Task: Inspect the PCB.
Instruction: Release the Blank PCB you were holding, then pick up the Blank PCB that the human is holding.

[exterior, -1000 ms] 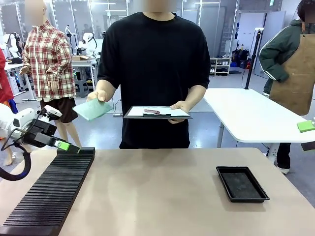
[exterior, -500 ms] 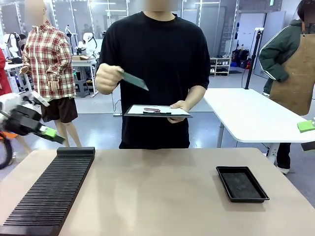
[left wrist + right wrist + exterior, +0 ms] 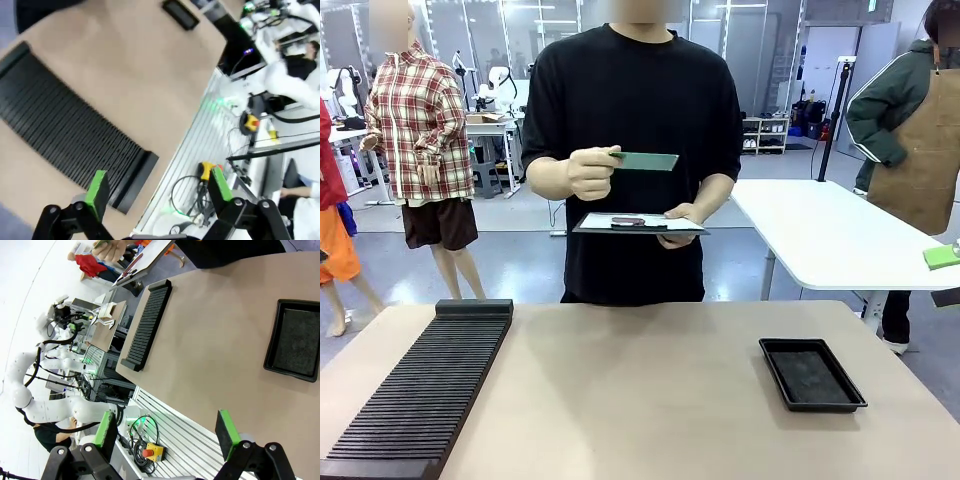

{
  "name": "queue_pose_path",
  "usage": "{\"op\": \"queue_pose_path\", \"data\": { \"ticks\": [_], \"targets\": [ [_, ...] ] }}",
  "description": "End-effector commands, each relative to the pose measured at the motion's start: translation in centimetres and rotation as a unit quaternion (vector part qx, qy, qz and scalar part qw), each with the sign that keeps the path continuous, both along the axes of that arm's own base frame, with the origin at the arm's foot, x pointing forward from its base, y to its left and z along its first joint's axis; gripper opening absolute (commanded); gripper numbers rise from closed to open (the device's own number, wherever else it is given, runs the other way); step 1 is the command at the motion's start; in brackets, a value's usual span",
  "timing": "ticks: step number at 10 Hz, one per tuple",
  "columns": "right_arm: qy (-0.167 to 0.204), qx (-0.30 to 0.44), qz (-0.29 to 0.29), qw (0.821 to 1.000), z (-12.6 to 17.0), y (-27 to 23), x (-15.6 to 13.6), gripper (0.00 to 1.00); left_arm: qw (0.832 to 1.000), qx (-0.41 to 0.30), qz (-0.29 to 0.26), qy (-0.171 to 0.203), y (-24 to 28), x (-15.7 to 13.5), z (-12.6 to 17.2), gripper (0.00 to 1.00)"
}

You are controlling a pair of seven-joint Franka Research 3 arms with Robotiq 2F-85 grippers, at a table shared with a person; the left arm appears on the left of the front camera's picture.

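Note:
A person in a black shirt stands across the table and holds the green PCB [image 3: 645, 161] nearly edge-on at chest height in one hand. The other hand holds a dark-rimmed clipboard [image 3: 638, 224] with a white sheet. In the right wrist view the hand [image 3: 111, 248] with the board sits at the top edge. My left gripper [image 3: 157, 192] is open and empty, high above the table's near left corner. My right gripper [image 3: 167, 432] is open and empty too, above the table's near edge.
A long black ribbed rack [image 3: 425, 385] lies along the table's left side, also the rack [image 3: 65, 132] in the left wrist view. A black tray [image 3: 811, 373] sits at the right, and the tray [image 3: 295, 342] is empty. Another person stands by a white table [image 3: 830, 235].
My left arm has pulled back to the left and left the front view. The person has lifted the PCB from beside the clipboard to chest height and turned it nearly edge-on.

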State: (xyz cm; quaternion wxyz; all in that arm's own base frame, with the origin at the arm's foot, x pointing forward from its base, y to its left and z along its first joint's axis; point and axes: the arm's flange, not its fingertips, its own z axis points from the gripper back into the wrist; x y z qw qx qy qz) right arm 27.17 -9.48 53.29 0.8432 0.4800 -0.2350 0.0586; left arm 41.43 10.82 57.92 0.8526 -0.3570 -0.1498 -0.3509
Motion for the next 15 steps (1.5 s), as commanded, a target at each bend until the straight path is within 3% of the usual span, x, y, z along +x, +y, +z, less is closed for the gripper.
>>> {"op": "queue_pose_path", "data": {
  "ticks": [1, 3, 7, 8, 15],
  "targets": [
    [-0.011, 0.005, 0.005, 1.000, 0.0, 0.0, 0.1, 1.00, 0.998, 0.039, 0.056, -0.014, -0.6, -2.8, 0.6, 1.00],
    [-0.011, 0.005, 0.005, 1.000, 0.0, 0.0, 0.1, 1.00, 0.995, 0.048, 0.076, -0.051, -1.1, -6.0, 2.4, 1.00],
    [-0.011, 0.005, 0.005, 1.000, 0.0, 0.0, 0.1, 1.00, 0.993, 0.030, 0.074, -0.090, -2.0, -8.1, 2.6, 1.00],
    [-0.011, 0.005, 0.005, 1.000, 0.0, 0.0, 0.1, 1.00, 0.994, 0.037, 0.067, -0.077, -1.3, -7.7, 3.5, 1.00],
    [-0.001, 0.001, 0.000, 1.000, 0.0, 0.0, 0.0, 1.00, 0.994, 0.037, 0.067, -0.077, -1.3, -7.7, 3.5, 1.00]
  ]
}}
